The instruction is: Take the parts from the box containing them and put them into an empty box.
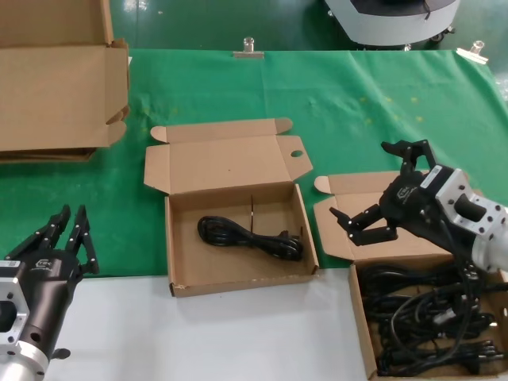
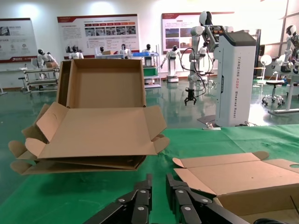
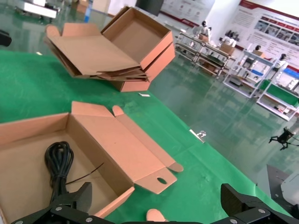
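The box containing the parts (image 1: 359,317) sits at the near right, full of black cable bundles (image 1: 429,321), its lid (image 1: 359,187) folded back. The other mailer box (image 1: 238,282) lies open in the middle with one black cable bundle (image 1: 250,236) inside; the right wrist view also shows this box (image 3: 100,140) and bundle (image 3: 58,161). My right gripper (image 1: 357,179) hangs open and holds nothing, above the right box's lid and between the two boxes, with green cloth under its jaws (image 3: 155,192). My left gripper (image 1: 69,232) (image 2: 159,180) is parked at the near left, shut on nothing.
Large plain cartons (image 1: 55,87) (image 2: 100,121) (image 3: 121,46) are stacked at the far left of the green cloth. Metal clips (image 1: 248,49) hold the cloth's far edge. A bare white strip of table (image 1: 198,337) runs along the front.
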`<state>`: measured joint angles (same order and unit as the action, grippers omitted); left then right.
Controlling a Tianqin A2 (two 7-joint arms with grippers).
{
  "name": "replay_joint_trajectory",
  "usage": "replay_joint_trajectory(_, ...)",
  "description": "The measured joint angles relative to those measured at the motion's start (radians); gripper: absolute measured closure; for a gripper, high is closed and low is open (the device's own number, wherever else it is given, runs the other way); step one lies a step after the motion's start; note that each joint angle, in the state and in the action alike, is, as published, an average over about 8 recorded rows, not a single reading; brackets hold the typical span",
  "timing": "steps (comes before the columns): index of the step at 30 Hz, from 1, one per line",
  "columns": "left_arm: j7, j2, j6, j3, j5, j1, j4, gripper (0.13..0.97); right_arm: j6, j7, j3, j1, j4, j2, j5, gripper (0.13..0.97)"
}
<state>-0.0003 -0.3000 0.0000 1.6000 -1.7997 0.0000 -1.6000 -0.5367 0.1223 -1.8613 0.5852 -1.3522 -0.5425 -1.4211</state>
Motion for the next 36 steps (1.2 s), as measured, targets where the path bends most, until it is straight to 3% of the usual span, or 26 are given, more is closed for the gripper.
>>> replay_joint_trajectory(10,0.000,0.000,0.000,0.000,0.000,0.000,0.000,0.837,0.067,-0.015,0.033,-0.073,-0.031,0.030,-0.047,0.129)
replay_joint_trajectory(27,0.000,0.000,0.000,0.000,0.000,0.000,0.000,0.541,0.193,-0.044,0.094,-0.210,-0.089,0.087,-0.136,0.129)
replay_joint_trajectory(36,0.000,0.000,0.000,0.000,0.000,0.000,0.000,0.556,0.260,-0.059,0.127,-0.284,-0.120,0.118,-0.184,0.129)
